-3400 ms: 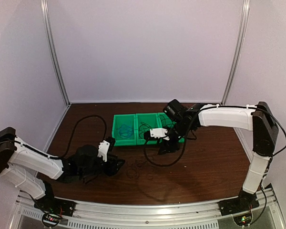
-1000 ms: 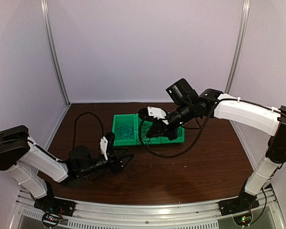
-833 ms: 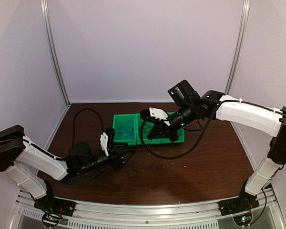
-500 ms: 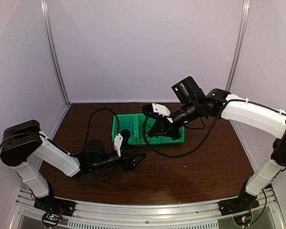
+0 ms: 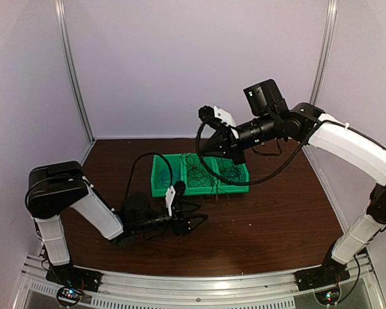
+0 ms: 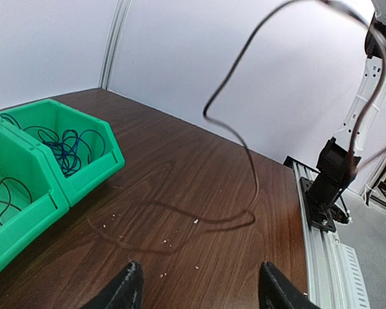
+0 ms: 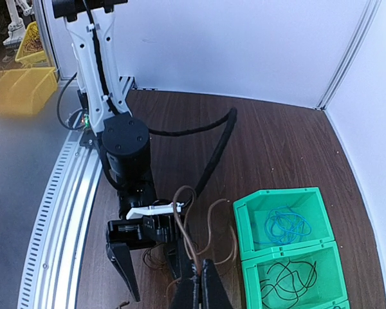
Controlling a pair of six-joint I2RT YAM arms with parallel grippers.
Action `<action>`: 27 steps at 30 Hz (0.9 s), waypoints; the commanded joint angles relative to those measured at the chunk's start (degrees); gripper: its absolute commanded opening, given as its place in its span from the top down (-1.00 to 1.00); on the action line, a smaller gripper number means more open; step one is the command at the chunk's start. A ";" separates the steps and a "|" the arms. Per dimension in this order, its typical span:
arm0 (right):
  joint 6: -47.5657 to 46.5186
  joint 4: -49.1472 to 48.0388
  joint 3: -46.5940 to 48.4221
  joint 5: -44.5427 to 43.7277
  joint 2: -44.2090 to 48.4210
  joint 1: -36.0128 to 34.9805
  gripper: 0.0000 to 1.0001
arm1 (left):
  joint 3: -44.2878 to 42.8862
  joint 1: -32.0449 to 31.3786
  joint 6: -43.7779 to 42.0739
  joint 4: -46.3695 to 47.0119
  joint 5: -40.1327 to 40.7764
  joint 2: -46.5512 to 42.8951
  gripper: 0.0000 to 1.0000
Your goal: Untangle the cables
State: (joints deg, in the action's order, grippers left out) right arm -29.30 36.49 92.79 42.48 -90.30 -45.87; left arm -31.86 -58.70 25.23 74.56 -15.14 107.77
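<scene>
— While the right gripper (image 5: 204, 149) hangs high above the green bin (image 5: 199, 191), what are its fingers doing?
— Pressed together on thin dark cables (image 7: 192, 248), which trail down toward the table (image 5: 276, 219).
— And the left gripper (image 6: 199, 291)?
— Low over the table, just in front of the bin, fingers spread with nothing between them. A blue cable (image 7: 286, 225) lies in an end compartment, black cables (image 7: 288, 275) in the next.

Blue cable (image 7: 286, 225): thin, loose coil, lying in end compt of green bin (image 7: 276, 195). Black cables (image 7: 289, 275): thin, tangled loops in next compt along. One more dark cable (image 6: 255, 183): top pinched betw. tips of right gripper (image 7: 199, 290), held up, hangs slack in open curve, low end meets table (image 6: 199, 167) near bin.
</scene>
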 commanded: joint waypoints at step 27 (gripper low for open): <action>1.98 -0.59 3.26 1.60 1.17 0.16 1.00 | 3.71 5.96 21.81 31.61 -3.02 12.38 0.89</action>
State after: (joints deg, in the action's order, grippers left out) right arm -27.81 36.34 95.31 43.94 -90.21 -45.82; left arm -27.90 -53.54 44.93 89.12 -16.75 119.17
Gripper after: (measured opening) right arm 0.008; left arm 0.108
